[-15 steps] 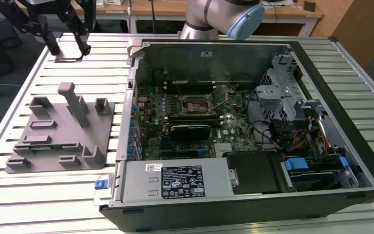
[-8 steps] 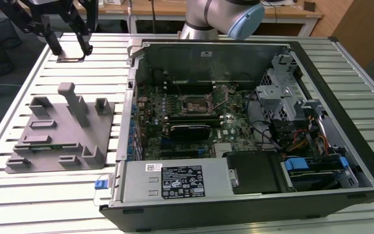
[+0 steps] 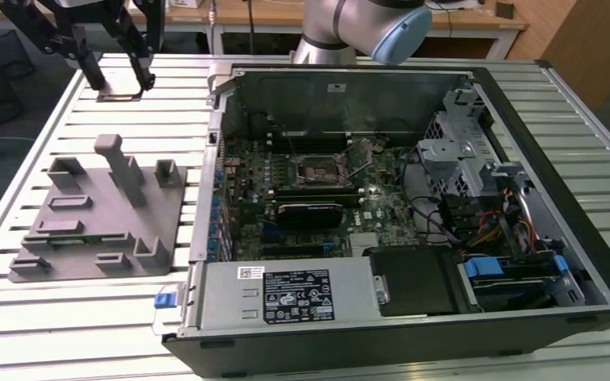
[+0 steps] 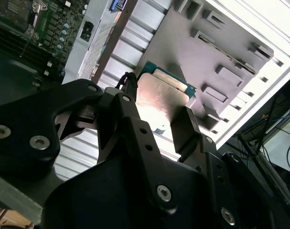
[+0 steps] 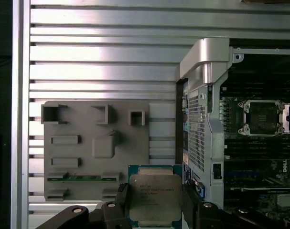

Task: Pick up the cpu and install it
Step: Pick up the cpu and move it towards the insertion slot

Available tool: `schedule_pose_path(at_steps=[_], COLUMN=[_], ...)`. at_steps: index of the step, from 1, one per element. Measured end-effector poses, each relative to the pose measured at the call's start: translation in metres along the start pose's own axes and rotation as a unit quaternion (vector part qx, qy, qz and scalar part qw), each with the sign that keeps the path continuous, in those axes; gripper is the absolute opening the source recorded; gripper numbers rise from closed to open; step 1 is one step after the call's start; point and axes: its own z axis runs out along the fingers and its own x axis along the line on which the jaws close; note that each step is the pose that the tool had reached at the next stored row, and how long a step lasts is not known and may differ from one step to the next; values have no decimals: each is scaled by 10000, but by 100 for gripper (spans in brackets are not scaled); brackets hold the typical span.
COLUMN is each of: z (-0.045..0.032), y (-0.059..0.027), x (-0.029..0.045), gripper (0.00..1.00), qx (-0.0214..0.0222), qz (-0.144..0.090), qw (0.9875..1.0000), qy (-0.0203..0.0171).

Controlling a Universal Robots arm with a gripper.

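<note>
The cpu (image 5: 155, 195), a flat square chip with a shiny silver top and a green edge, is clamped between my gripper's (image 5: 155, 206) two black fingers. In the second wrist view the cpu (image 4: 161, 93) sits between the same fingers (image 4: 130, 107), above the grey fixture plate (image 4: 216, 52). In the exterior view my gripper (image 3: 121, 86) hangs over the slatted table at the view's far left, and the cpu (image 3: 121, 96) appears as a thin flat piece at its tips. The open metal-framed socket (image 3: 319, 168) lies on the motherboard inside the computer case, and the first wrist view also catches the socket (image 5: 263, 117).
The grey fixture plate (image 3: 98, 214) with upright posts lies on the slatted aluminium table (image 3: 29, 317), to the exterior view's left of the open computer case (image 3: 546, 159). A black heatsink block (image 3: 310, 213) sits below the socket. Drive cages and cables (image 3: 475, 206) fill the case's right side.
</note>
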Motion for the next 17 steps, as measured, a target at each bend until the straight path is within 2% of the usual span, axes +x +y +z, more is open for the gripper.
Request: schedule_pose_path(at_steps=[17], z=[2], y=[1], x=[-74], gripper=[53], qx=[0], qz=[0], qw=[10000], qy=[0])
